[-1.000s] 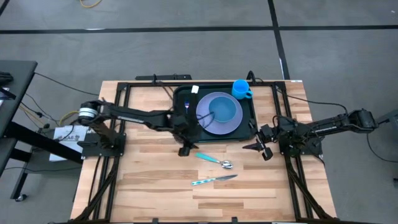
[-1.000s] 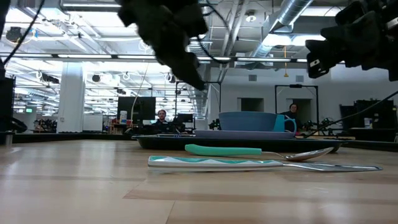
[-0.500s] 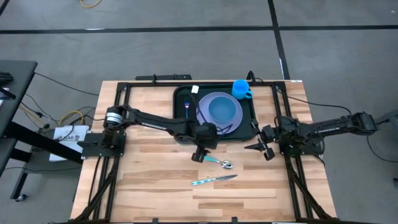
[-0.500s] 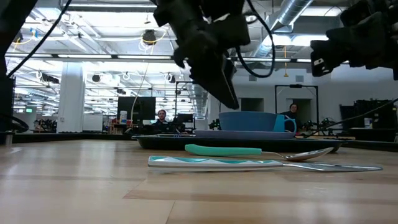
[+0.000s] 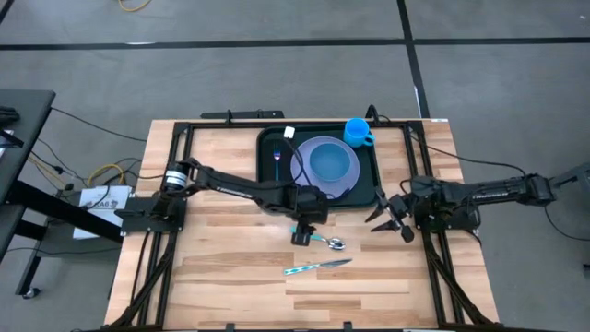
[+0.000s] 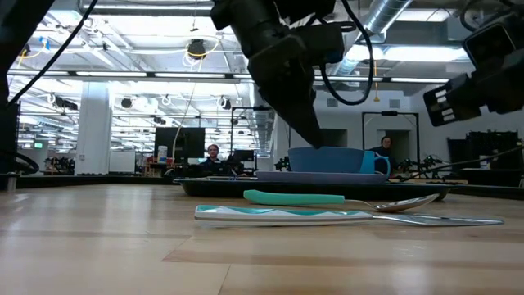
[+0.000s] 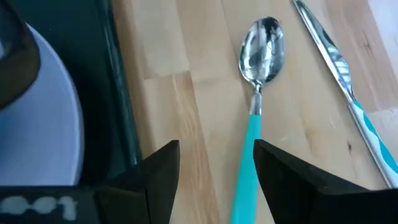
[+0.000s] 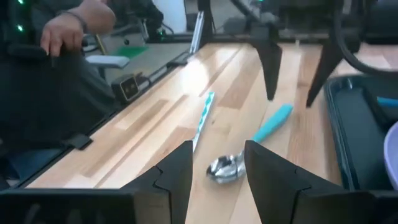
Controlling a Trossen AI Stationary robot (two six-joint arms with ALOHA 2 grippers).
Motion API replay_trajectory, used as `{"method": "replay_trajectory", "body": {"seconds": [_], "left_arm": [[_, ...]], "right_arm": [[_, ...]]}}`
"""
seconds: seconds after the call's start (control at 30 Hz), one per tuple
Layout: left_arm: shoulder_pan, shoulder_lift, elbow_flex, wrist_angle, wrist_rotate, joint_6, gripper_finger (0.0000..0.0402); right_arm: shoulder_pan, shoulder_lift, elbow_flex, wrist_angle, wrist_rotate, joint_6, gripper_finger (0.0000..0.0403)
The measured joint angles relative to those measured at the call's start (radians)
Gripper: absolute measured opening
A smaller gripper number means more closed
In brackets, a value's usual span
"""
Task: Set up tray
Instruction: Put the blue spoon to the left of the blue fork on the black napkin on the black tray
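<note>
Your large dark green rectangular plastic tray [image 5: 269, 148] with its raised rim lies at the far middle of the light wooden tabletop [image 5: 221, 267], carrying a round lavender plate [image 5: 297, 171] with a blue bowl [image 5: 332, 162] on it and a small fork [image 5: 277, 164] on the tray floor beside the plate. A blue mug [image 5: 357, 132] stands at the tray's far right corner, though you cannot tell whether it is on the rim or just outside it. Your left hand [image 5: 301, 232] is just off the tray's near edge, over bare wood, its fingers [image 7: 158, 171] spread apart and holding nothing; in the left wrist view the teal handle of a metal-bowled spoon [image 7: 254, 134] runs down between them, with the tray's dark rim to one side. The spoon lies on the tabletop near the tray's front edge, and a knife with a teal patterned handle [image 5: 316, 266] lies farther toward the near side, apart from it. Your right hand [image 5: 390, 214] hangs by the tray's near right corner, beside it rather than over it, fingers parted and empty, facing the spoon and the knife across the wood. Beyond the tabletop, a person's hand [image 8: 73, 26] shows in the right wrist view.
</note>
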Motion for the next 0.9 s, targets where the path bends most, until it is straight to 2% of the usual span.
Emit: {"method": "replay_trajectory", "body": {"seconds": [0.17, 0.37, 0.57, 0.73, 0.9], "left_arm": [[-0.01, 0.014, 0.0, -0.006, 0.005, -0.024, 0.0194], [-0.008, 0.049, 0.0, 0.002, 0.086, -0.048, 0.0194], [-0.01, 0.107, 0.076, -0.002, 0.189, 0.005, 0.0194], [-0.026, 0.17, 0.174, -0.06, 0.186, 0.013, 0.0194], [-0.045, 0.235, 0.25, -0.115, 0.127, 0.021, 0.0194]], "right_arm": [[0.0, -0.027, 0.0, -0.054, 0.001, 0.0, 0.0138], [0.0, -0.024, 0.0, -0.057, 0.001, 0.03, 0.0137], [0.0, -0.028, 0.0, -0.065, 0.007, 0.046, 0.0138], [0.0, -0.033, 0.0, -0.067, 0.007, 0.046, 0.0137], [0.0, -0.032, 0.0, -0.067, 0.005, 0.046, 0.0139]]}}
